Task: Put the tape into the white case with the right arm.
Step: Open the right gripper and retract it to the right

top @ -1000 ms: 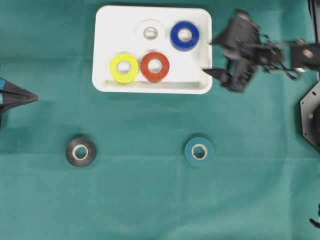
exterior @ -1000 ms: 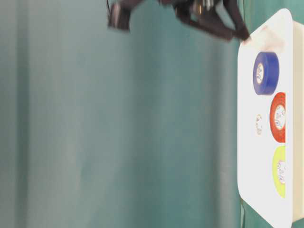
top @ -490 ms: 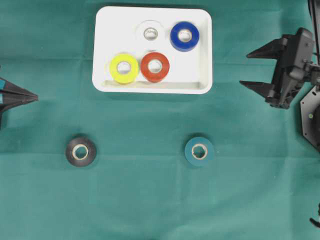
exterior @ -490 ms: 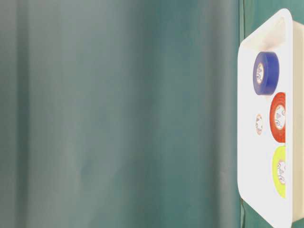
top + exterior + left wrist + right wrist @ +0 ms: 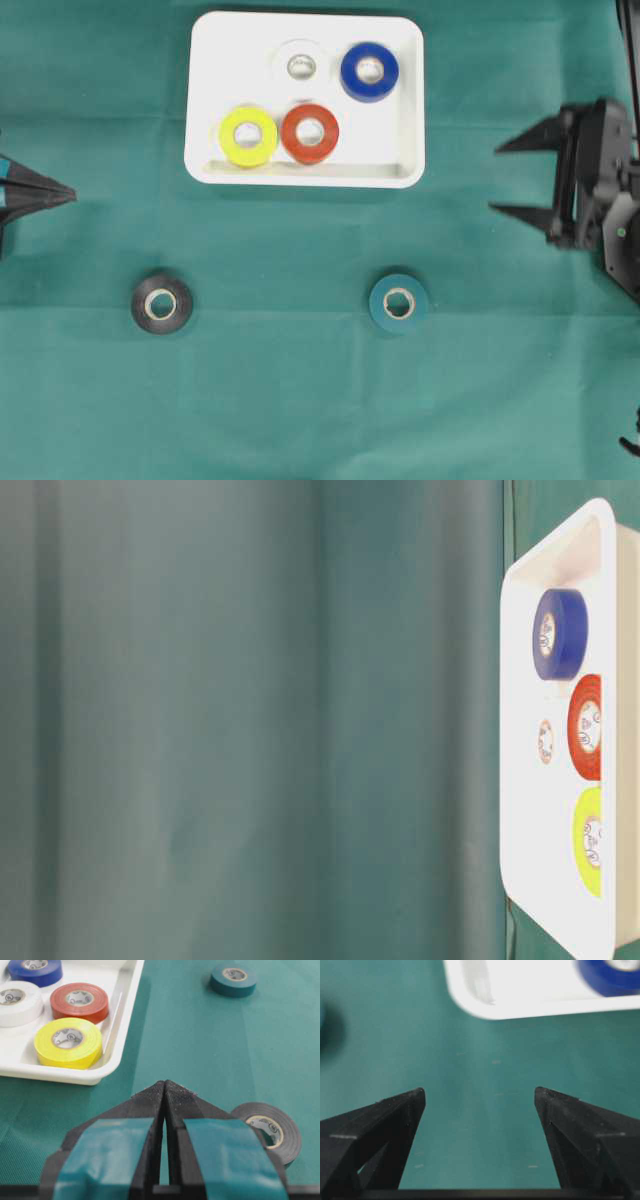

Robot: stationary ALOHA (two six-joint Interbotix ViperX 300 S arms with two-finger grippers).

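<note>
Green cloth holds the white case (image 5: pixel 407 100) with four rolls at far centre, while the empty, spread-jawed right gripper (image 5: pixel 512 178) must next reach the nearer teal tape (image 5: pixel 399 302).

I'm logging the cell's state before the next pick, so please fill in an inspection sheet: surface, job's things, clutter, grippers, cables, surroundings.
Surface: green cloth, flat, with faint creases.
Job's things: white case holds four rolls: white, blue, yellow, red. Teal roll and black roll lie flat on the cloth outside the case.
Clutter: nothing seen.
Grippers: right gripper open and empty, right of the case, above and right of the teal roll; left gripper shut, empty, at the left edge beside the black roll.
Cables: thin dark cable at the top right corner.
Surroundings: green backdrop behind the table.
</note>
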